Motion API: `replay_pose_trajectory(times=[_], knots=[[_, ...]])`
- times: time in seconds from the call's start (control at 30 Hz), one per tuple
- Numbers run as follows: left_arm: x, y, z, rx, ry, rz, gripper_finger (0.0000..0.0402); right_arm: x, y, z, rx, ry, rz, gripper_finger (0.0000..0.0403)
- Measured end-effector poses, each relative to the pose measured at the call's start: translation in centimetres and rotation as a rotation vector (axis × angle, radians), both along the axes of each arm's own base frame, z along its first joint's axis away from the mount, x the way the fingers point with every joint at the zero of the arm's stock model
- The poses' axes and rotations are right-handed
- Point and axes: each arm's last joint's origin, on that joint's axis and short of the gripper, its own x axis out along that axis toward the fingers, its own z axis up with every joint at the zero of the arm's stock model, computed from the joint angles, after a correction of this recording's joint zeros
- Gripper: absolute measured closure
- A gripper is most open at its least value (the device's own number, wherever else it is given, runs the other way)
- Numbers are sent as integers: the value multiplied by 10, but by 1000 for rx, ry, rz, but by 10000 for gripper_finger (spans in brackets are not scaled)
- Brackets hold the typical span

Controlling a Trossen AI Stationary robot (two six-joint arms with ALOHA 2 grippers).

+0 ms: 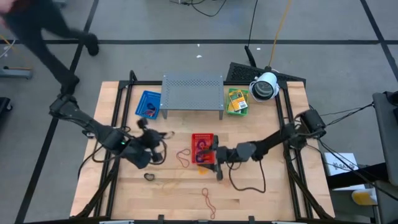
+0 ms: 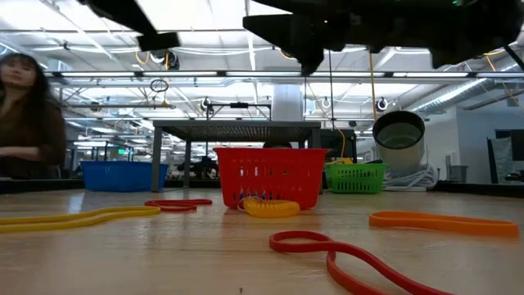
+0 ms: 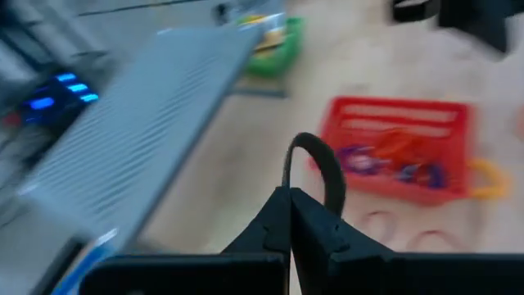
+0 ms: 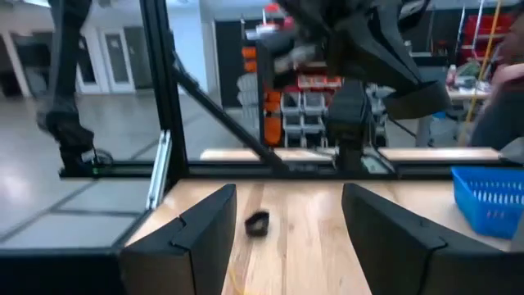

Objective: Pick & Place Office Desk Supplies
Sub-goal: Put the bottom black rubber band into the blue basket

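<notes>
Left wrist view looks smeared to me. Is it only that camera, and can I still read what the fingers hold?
Left wrist view: motion blur smears the red basket and grey rack, yet the left gripper reads clearly, shut on a black band. Right wrist view: background soft, open right gripper clear. High view: only a blurred person. Low view: sharp, arms dark against ceiling lights.

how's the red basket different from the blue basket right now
The red basket sits mid-table, just beside the right gripper; the blue basket sits farther back, beside the grey rack. Several rubber bands lie loose on the wood around the red basket; none show around the blue one. The red basket holds purple and orange bands. Both are small mesh baskets with bands inside.
</notes>
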Motion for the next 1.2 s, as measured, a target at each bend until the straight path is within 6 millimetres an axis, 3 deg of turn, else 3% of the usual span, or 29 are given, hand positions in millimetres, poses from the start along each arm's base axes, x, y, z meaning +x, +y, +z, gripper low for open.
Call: replay_pose_trajectory(times=[0.23, 0.4, 0.8, 1.2], knots=[[-41, 26, -1, 86, 9, 299, 400, 7, -24, 7, 70, -60, 39, 190], [-56, 44, 0, 128, 38, 456, 400, 9, -32, 6, 91, -53, 47, 190], [-52, 80, 1, 177, 140, 635, 400, 9, -32, 3, 76, -22, 95, 190], [-57, 119, 17, 3, 177, 607, 401, 9, -31, 2, 88, -9, 122, 190]])
